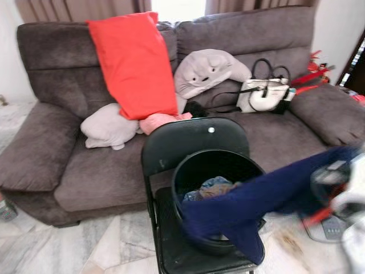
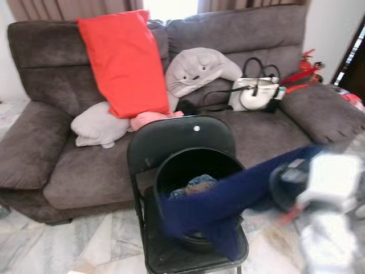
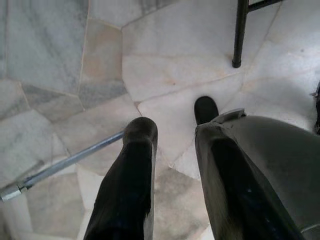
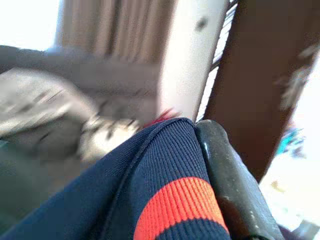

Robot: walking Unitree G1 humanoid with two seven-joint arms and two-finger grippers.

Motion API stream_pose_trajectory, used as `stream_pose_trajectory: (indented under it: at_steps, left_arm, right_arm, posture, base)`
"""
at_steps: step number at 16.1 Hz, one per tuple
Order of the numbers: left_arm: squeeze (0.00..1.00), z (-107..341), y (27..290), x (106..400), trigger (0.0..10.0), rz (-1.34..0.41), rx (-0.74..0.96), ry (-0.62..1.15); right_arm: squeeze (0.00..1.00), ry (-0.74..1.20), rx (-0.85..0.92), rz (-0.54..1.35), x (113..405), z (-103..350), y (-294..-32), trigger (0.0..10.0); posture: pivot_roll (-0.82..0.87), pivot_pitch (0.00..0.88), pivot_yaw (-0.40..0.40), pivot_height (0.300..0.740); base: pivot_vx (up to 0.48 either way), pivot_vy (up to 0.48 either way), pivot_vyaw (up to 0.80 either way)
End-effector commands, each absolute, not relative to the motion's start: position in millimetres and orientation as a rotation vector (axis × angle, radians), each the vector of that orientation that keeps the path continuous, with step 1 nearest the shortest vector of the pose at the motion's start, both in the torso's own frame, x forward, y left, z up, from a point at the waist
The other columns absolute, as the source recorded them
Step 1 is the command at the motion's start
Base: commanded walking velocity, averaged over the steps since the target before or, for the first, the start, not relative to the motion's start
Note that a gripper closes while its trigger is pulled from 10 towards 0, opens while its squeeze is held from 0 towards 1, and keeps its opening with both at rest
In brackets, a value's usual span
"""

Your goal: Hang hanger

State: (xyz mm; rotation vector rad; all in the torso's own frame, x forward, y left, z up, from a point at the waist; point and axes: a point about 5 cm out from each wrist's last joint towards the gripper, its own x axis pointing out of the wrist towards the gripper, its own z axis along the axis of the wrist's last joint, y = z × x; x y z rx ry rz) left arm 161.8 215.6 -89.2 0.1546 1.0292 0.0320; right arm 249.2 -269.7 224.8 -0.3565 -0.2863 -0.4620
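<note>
A navy garment (image 1: 251,200) stretches from the black bucket (image 1: 194,162) out to the right, where my blurred right arm holds its end. In the right wrist view, its ribbed navy cloth with an orange stripe (image 4: 170,195) is pinched against a black finger (image 4: 225,165), so my right gripper (image 4: 200,135) is shut on it. The bucket stands on a black folding chair (image 1: 194,137) and holds more clothes (image 1: 211,187). My left gripper (image 3: 172,132) hangs open over the marble floor. I see no hanger.
A grey sofa (image 1: 102,165) stands behind the chair with a red cushion (image 1: 134,63), a grey seal plush (image 1: 205,71), a pale pillow (image 1: 108,127) and a white handbag (image 1: 263,94). A metal rod (image 3: 65,162) lies on the floor near a chair leg (image 3: 240,32).
</note>
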Motion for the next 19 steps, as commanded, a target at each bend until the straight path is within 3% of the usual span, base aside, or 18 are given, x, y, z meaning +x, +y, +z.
stream_pose_trajectory:
  at_steps: [1, 3, 5, 7, 12, 15, 19]
  left_arm:
    - [0.0, -91, 219, 155, 10.0, 0.03, 0.17, 1.061]
    - [0.0, -91, 219, 156, 10.0, 0.031, 0.17, 1.06]
    - [0.0, -91, 219, 156, 10.0, 0.032, 0.169, 1.06]
    - [0.0, -91, 219, 155, 10.0, 0.034, 0.168, 1.06]
    - [0.0, -91, 219, 155, 10.0, 0.038, 0.168, 1.059]
    - [0.0, -92, 219, 155, 10.0, 0.039, 0.168, 1.058]
    - [0.0, -91, 220, 155, 10.0, 0.042, 0.166, 1.057]
  right_arm:
    - [0.0, -0.392, -0.378, -0.546, 244, 254, -281, 0.0]
    - [0.0, -0.439, -0.431, -0.596, 246, 278, -296, 0.0]
    - [0.0, -0.421, -0.424, -0.554, 251, 275, -293, 0.0]
    - [0.0, -0.19, -0.415, -0.308, 266, 223, -258, 0.0]
    - [0.0, -0.005, -0.412, -0.16, 274, 179, -238, 0.0]
    - [0.0, 0.104, -0.442, 0.04, 281, 158, -218, 0.0]
    - [0.0, 0.136, -0.539, 0.407, 283, 132, -173, 0.0]
  posture:
    - [-0.12, 0.036, 0.074, 0.74]
    - [-0.12, 0.035, 0.074, 0.74]
    - [-0.12, 0.038, 0.073, 0.74]
    - [-0.11, 0.041, 0.074, 0.74]
    - [-0.1, 0.043, 0.074, 0.74]
    - [-0.1, 0.044, 0.073, 0.74]
    - [-0.09, 0.042, 0.073, 0.74]
  base:
    - [0.0, 0.0, 0.0]
    - [0.0, 0.0, 0.0]
    - [0.0, 0.0, 0.0]
    - [0.0, 0.0, 0.0]
    - [0.0, 0.0, 0.0]
    - [0.0, 0.0, 0.0]
    - [0.0, 0.0, 0.0]
